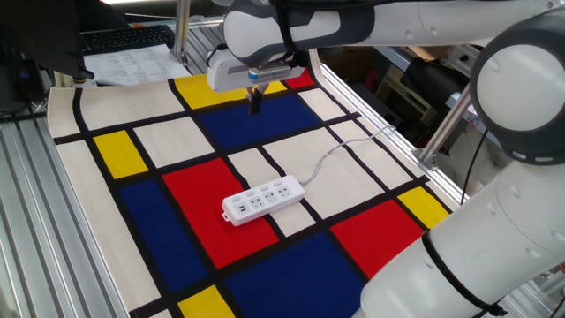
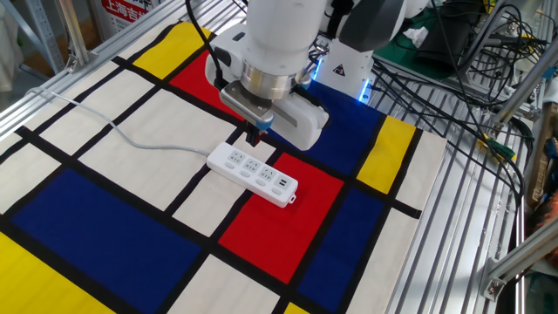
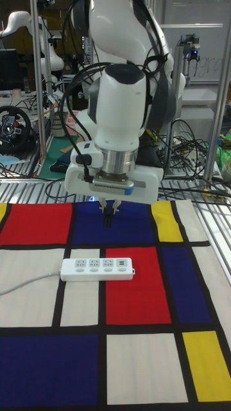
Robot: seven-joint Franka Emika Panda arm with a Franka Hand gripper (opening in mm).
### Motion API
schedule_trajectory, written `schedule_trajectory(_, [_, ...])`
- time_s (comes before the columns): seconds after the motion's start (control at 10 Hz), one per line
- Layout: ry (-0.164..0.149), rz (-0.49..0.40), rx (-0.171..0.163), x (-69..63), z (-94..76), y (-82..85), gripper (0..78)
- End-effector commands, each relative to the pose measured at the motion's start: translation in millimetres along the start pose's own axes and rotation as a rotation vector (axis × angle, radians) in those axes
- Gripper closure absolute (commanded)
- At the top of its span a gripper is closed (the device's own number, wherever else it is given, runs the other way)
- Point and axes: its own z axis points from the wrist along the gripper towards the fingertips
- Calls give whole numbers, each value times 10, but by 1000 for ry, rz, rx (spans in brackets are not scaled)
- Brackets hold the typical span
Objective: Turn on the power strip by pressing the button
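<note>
The white power strip [image 1: 263, 200] lies flat on the colourful mat, across a red patch and a white one, with its thin cord [image 1: 340, 148] trailing off one end. It also shows in the other fixed view as the power strip [image 2: 253, 174] and in the tall view as the power strip [image 3: 97, 269]. The button can be seen at the cord end. My gripper [image 3: 108, 222] hangs in the air high above the strip, pointing down, with its dark fingertips together and nothing held. The gripper [image 2: 255, 138] is apart from the strip.
The mat [image 1: 185, 256] with black-lined red, blue, yellow and white patches covers the table. A metal post [image 1: 446, 124] stands at the right edge, and a keyboard and papers [image 1: 128, 49] lie beyond the far edge. Cables [image 2: 471, 70] crowd the space beyond the mat.
</note>
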Motion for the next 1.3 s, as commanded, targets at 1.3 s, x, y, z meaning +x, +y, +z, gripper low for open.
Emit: schedule_trajectory(1.3, [11,18,-24,-5,-15,1,776])
